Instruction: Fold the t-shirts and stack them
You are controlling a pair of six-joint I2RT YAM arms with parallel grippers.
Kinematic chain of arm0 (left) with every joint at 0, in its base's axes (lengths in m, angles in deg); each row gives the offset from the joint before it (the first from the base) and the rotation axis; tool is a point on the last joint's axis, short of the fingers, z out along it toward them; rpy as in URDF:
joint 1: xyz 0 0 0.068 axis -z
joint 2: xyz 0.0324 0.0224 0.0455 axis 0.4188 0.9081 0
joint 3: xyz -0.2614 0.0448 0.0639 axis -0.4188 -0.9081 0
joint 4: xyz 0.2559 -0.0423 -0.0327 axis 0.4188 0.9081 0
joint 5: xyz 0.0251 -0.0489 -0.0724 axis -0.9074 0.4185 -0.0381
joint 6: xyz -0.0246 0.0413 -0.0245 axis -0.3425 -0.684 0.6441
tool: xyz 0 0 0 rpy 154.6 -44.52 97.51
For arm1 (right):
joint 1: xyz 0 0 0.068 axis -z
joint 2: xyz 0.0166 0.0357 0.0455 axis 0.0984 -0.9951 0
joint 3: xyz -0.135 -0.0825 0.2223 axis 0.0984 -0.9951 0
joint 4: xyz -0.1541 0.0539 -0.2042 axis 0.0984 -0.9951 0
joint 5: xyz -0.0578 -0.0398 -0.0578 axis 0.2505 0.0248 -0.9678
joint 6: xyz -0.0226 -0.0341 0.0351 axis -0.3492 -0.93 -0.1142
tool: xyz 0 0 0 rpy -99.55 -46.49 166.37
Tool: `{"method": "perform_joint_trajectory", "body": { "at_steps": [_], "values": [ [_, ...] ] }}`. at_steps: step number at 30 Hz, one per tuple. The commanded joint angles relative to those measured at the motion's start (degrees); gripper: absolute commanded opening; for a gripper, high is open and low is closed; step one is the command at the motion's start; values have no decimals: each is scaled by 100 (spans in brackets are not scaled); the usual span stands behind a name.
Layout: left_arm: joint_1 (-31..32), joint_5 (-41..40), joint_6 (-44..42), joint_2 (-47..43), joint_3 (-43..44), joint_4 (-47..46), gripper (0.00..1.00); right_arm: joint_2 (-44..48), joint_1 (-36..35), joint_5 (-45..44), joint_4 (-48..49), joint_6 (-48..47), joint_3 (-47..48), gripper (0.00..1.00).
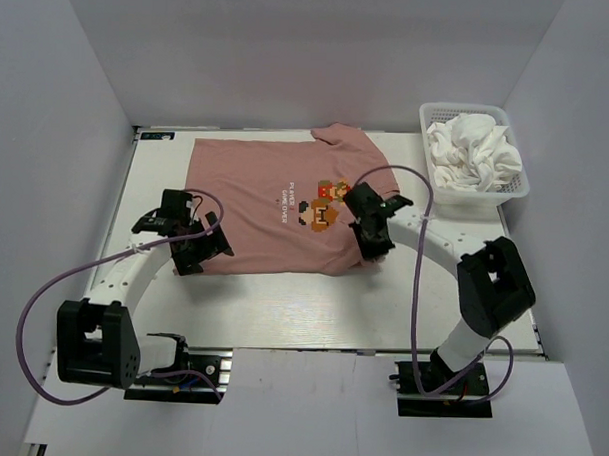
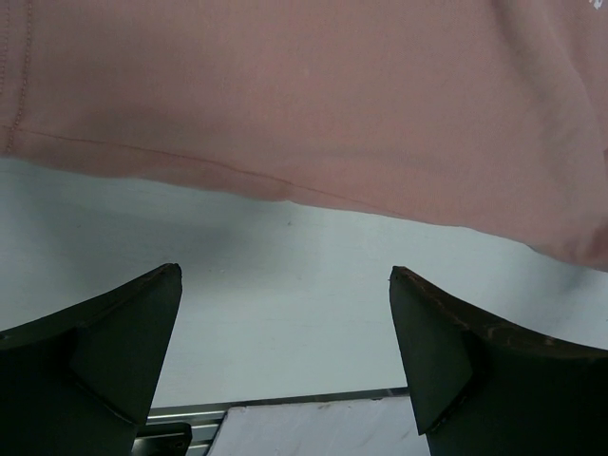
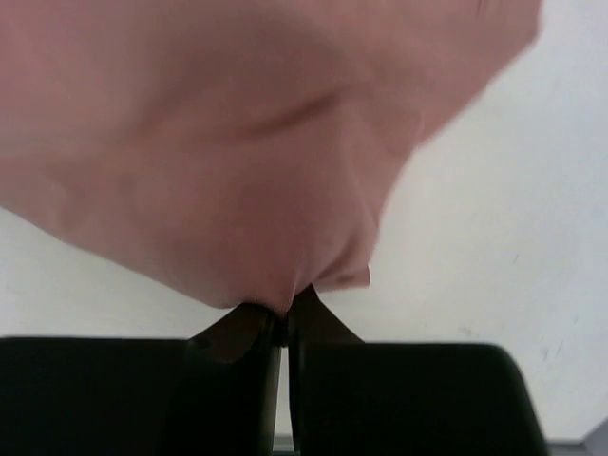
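White table point(image 1: 282, 307), pink t-shirt point(image 1: 246, 186), chest text point(image 1: 284, 194) reads "GAME OVER"

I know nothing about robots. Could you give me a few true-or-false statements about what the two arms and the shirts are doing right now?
1. The right gripper is pinching the pink t-shirt. True.
2. The left gripper grips the shirt too. False: it is open, just short of the hem.
3. The white t-shirts lie crumpled in the basket. True.
4. The pink t-shirt sits in the basket. False: it lies spread on the table.
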Motion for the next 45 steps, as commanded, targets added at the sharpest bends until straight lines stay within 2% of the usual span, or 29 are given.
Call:
{"method": "perform_joint_trajectory", "body": {
  "at_steps": [1,3,8,10,11,12,13,14,15,16,18,20,24,26,28,37,38,40,41,42,45],
  "values": [
    [17,-130,0,148,342,24,100,-273,6,69,76,-225,1007,5],
    [17,-130,0,375,438,24,100,-572,23,87,-196,-338,1673,9],
    [17,-367,-104,938,913,41,100,-1686,120,-343,-496,-829,2659,9],
    [17,-447,-105,1123,1141,103,100,-1970,225,-326,-479,-910,3248,14],
    [17,-447,-105,1307,1203,103,100,-2258,269,-309,-505,-963,3615,22],
    [17,-447,-105,1387,1273,103,100,-2557,313,-300,-505,-998,3802,35],
    [17,-447,-105,1457,1396,103,100,-2682,366,-273,-496,-998,4378,74],
    [17,-386,-105,1597,1484,103,100,-3014,445,-256,-470,-963,4723,90],
    [17,-385,-105,1659,1485,103,100,-3104,445,-256,-505,-920,4726,90],
    [17,-385,-105,1660,1546,103,100,-3183,515,-151,-522,-832,5179,90],
    [17,-385,-105,1739,1547,42,100,-2976,551,-36,-410,-613,5289,90],
    [17,-332,-105,1739,1547,-10,100,-2694,612,245,-172,-507,4790,90],
    [17,-271,-105,1739,1353,-64,100,-1256,779,1025,830,90,2860,90],
    [17,-271,-105,1686,1300,-116,100,-892,849,1431,1321,266,1927,90],
    [17,-271,-44,1686,1300,-116,100,-750,894,2027,1576,311,1469,90],
    [17,-376,71,1686,1300,-116,100,-1618,964,2609,1622,592,1773,80],
    [17,-376,71,1634,1300,-116,100,-1681,964,2610,1613,593,1834,70],
    [17,-376,71,1573,1300,-116,100,-1821,955,2671,1543,619,1957,56],
    [17,-376,71,1572,1300,-116,100,-1804,964,2680,1517,662,1975,45],
    [17,-376,71,1520,1300,-116,100,-1752,973,2697,1569,672,1923,29],
    [17,-376,71,1458,1239,-116,100,-1383,947,2803,1736,759,1643,9]
  ]
}}
